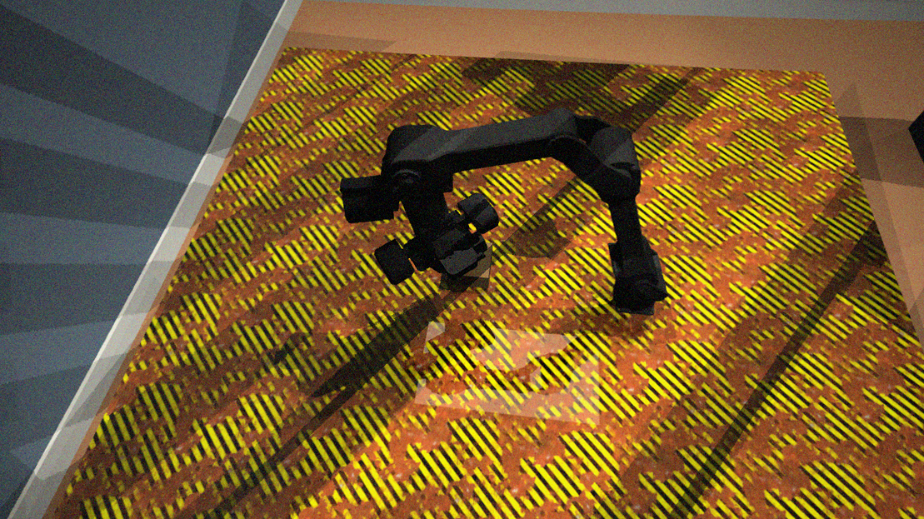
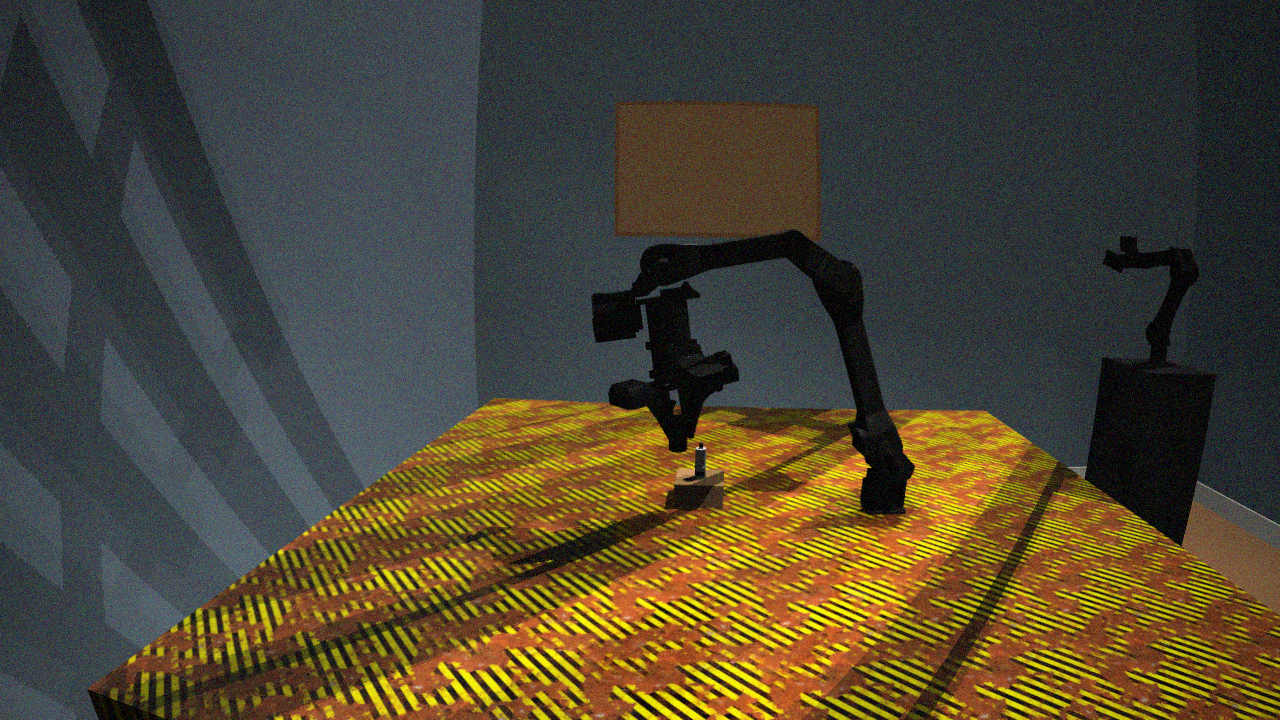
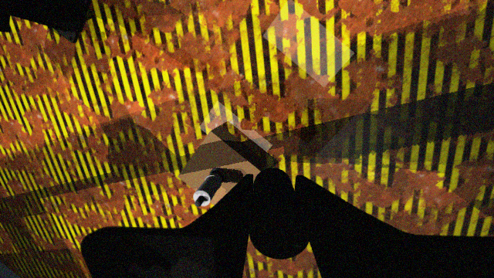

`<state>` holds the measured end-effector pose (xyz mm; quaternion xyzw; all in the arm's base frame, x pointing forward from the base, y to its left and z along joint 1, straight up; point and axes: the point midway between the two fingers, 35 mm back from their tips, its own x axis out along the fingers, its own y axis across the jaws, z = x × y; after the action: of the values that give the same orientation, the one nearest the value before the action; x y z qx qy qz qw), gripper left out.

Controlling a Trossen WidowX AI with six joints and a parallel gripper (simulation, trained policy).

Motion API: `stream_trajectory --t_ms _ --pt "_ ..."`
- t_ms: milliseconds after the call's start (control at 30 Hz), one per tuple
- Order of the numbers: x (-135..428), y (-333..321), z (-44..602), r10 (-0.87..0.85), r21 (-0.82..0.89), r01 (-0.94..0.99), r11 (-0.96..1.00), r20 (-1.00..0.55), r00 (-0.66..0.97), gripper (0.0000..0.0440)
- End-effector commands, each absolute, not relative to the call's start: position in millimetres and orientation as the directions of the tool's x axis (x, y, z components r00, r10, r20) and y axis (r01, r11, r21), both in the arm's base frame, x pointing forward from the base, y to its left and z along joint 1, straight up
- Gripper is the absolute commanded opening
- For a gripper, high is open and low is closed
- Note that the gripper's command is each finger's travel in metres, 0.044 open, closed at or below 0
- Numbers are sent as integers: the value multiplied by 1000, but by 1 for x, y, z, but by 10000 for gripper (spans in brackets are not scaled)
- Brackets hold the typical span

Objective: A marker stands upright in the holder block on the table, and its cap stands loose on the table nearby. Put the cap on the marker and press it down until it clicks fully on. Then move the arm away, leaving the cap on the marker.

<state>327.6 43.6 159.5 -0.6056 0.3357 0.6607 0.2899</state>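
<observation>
My gripper (image 2: pixel 678 431) (image 3: pixel 274 181) is shut on the black cap (image 2: pixel 677 444) (image 3: pixel 279 216), which hangs upright between the fingertips above the table. The marker (image 2: pixel 699 462) (image 3: pixel 208 188) stands upright in the tan holder block (image 2: pixel 699 496) (image 3: pixel 194 178), its pale tip end bare. In the exterior view the cap is just left of the marker's top, apart from it. In the wrist view the marker is left of the fingers, and the left finger covers part of the block. In the top view the arm hides the marker, the cap and most of the block.
The table (image 1: pixel 544 475) (image 2: pixel 537 626) has a rust and yellow-black striped top with pale light patches and dark shadows. My arm's base (image 1: pixel 637 287) (image 2: pixel 883 488) stands right of the block. Another small arm (image 2: pixel 1172 295) is on a dark pedestal (image 2: pixel 1145 438) beyond the table.
</observation>
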Motion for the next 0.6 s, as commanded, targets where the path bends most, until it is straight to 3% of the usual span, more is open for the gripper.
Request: stream_trajectory --t_ms 0,567 --pt "321 27 168 -13 89 -799 -595 -995 -101 25" --pt "302 -21 172 12 102 -833 -544 -992 -129 0"
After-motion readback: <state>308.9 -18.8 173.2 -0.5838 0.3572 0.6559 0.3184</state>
